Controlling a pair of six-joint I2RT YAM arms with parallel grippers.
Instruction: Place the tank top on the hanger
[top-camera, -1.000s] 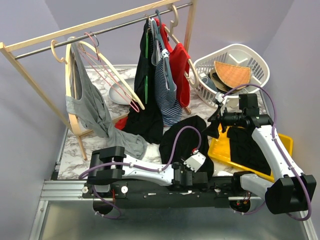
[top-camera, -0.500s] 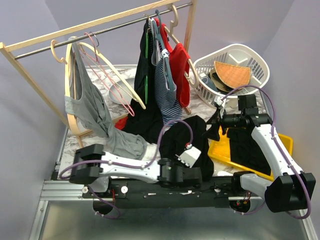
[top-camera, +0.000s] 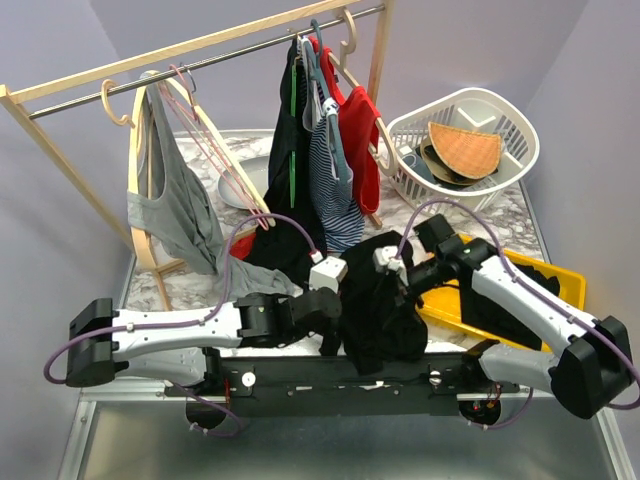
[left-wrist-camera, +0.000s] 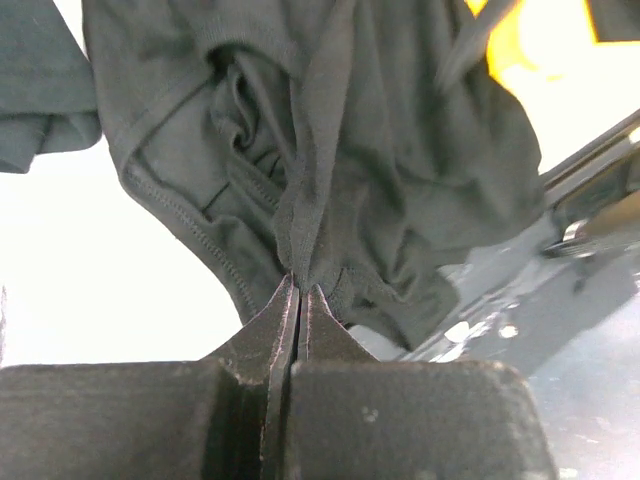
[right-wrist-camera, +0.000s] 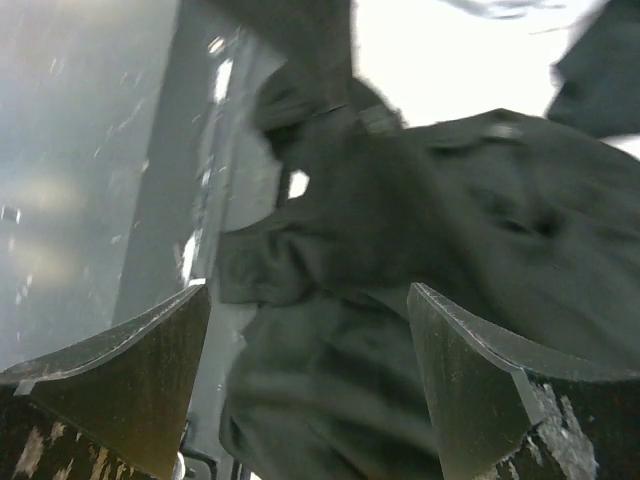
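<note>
The black tank top lies crumpled on the table's near edge, between my two arms. My left gripper is shut on a bunched fold of it; in the left wrist view the tips pinch a ridge of the fabric. My right gripper hovers open just over the top's right side, jaws wide apart with dark cloth below them. The hanger, slim and cream, hangs on the rack at the left beside a pink wire one.
A wooden rack spans the back with a grey tank top, a green-striped black garment, a striped top and a red one. At the right are a white basket and a yellow tray holding dark cloth.
My left gripper moved leftward and up, then closed on the tank top. My right arm swung down and left from above the tray to the tank top.
</note>
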